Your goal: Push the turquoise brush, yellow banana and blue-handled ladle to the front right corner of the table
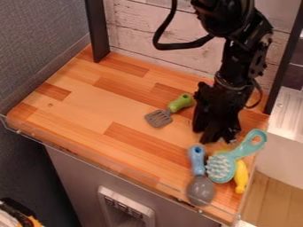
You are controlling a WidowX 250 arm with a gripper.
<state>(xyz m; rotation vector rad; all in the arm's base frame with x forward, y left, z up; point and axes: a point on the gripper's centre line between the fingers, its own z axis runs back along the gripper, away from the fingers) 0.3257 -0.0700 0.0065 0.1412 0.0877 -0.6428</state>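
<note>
The black gripper [214,135] hangs low over the right part of the wooden counter, just behind a teal hairbrush [220,167] with pale bristles. Partly under the brush lies a yellow banana-shaped item [241,176]. Left of the brush is a spoon-like utensil [201,190] with a grey rounded head toward the front edge and a blue handle toward the gripper. A grey slotted spatula [158,118] with a green handle rests left of the gripper, apart from it. Whether anything is between the fingertips cannot be told.
The wooden counter [83,104] has a clear low rim along its front edge. Dark upright posts [98,31] stand at the back left and right, with a whitewashed plank wall [157,33] between them. A white surface [285,133] adjoins at the right.
</note>
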